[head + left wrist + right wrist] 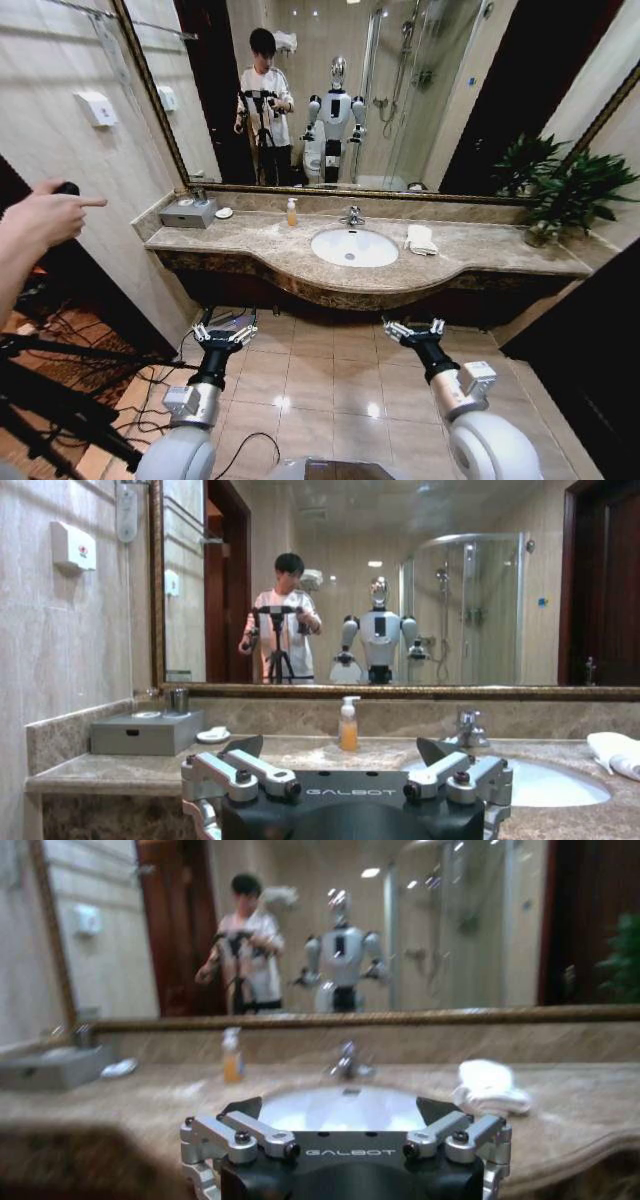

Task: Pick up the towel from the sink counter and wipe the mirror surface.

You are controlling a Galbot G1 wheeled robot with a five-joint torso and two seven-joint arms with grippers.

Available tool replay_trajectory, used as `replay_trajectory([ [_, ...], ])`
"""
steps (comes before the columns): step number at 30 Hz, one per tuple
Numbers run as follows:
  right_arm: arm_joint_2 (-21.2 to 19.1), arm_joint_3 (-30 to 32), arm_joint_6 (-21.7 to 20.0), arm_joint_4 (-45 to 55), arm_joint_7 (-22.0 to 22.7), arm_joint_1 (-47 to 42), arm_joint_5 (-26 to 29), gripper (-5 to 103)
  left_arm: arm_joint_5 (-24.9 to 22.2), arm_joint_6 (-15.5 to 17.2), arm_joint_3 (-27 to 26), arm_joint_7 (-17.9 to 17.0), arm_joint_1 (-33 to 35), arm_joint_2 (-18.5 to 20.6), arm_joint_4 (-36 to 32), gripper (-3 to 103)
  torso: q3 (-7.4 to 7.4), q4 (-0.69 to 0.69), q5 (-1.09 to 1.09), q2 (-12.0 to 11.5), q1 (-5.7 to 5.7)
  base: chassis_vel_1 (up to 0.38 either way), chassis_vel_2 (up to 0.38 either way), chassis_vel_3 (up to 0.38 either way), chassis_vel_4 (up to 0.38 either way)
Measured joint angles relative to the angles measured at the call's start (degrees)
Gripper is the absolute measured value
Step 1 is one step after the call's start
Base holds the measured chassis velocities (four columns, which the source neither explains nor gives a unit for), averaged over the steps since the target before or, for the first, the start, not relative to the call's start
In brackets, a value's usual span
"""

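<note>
- I see the towel [421, 239] lying folded on the counter [480, 250], just to the right of the oval basin [354, 247], its long axis running from the counter's front edge back toward the mirror [400, 90].
- From the right wrist view the towel [490, 1086] sits beside the basin [340, 1108], with the faucet [345, 1060] behind the bowl.
- From the left wrist view only the towel's end [618, 754] shows at the edge, past the basin [540, 784].
- My left claw [224, 333] hangs low in front of the counter, over the tiled floor, its fingers spread wide and holding nothing; the left wrist view shows it the same way [345, 769].
- My right claw [415, 330] hangs level with it on the other side, also spread wide and empty, well short of the towel; I see the same in its own view [340, 1129].
- An orange soap bottle [291, 212] stands at the back of the counter left of the faucet [352, 215]; a grey box [188, 212] sits at the far left end.
- A potted plant [560, 195] stands at the counter's right end.
- The mirror spans the wall above the counter and reflects my robot [333, 115].
</note>
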Motion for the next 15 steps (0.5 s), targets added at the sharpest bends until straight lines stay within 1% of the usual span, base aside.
replay_trajectory([
  [2,2.4,1.7,-0.1,-0.1,0.1,1.8,0.0,100,0.0,0.0,0.0,0.0,0.0,0.0,0.0,100,0.00,0.00,0.00,0.0,0.00,0.000,0.000,0.000,0.000],
  [3,2.4,1.7,-0.1,-0.1,0.1,1.8,0.0,100,0.0,0.0,0.0,0.0,0.0,0.0,0.0,100,0.00,0.00,0.00,0.0,0.00,0.000,0.000,0.000,0.000],
  [5,4.9,3.4,-0.1,-0.8,0.3,3.1,0.1,100,0.0,0.0,0.0,0.0,0.0,0.0,0.0,100,0.00,0.00,0.00,0.0,0.00,0.000,0.000,0.000,0.000],
  [7,6.2,5.2,1.7,-2.2,0.3,2.8,-0.1,100,0.0,0.0,0.0,0.0,0.0,0.0,0.0,100,0.00,0.00,0.00,0.0,0.00,0.000,0.000,0.000,0.000],
  [8,6.2,5.2,1.7,-2.2,0.3,2.8,-0.1,100,0.0,0.0,0.0,0.0,0.0,0.0,0.0,100,0.00,0.00,0.00,0.0,0.00,0.000,0.000,0.000,0.000],
  [9,6.5,5.9,3.0,-3.0,0.0,2.2,-0.3,100,0.0,0.0,0.0,0.0,0.0,0.0,0.0,100,0.00,0.00,-0.01,0.0,0.00,0.000,0.000,0.000,0.000],
  [11,7.4,8.1,5.9,-6.0,-1.8,0.8,-1.0,100,0.0,0.0,0.0,0.0,0.0,0.0,0.0,100,0.00,-0.01,0.00,0.0,0.00,0.000,0.000,0.000,0.000],
  [12,7.4,8.1,5.9,-6.0,-1.8,0.8,-1.0,100,0.0,0.0,0.0,0.0,0.0,0.0,0.0,100,0.00,-0.01,0.00,0.0,0.00,0.000,0.000,0.000,0.000],
  [15,8.1,9.9,8.9,-8.2,-3.7,-0.3,-1.8,100,0.0,0.0,0.0,0.0,0.0,0.0,0.0,100,0.00,-0.01,0.01,0.0,0.00,0.000,0.000,0.000,0.000],
])
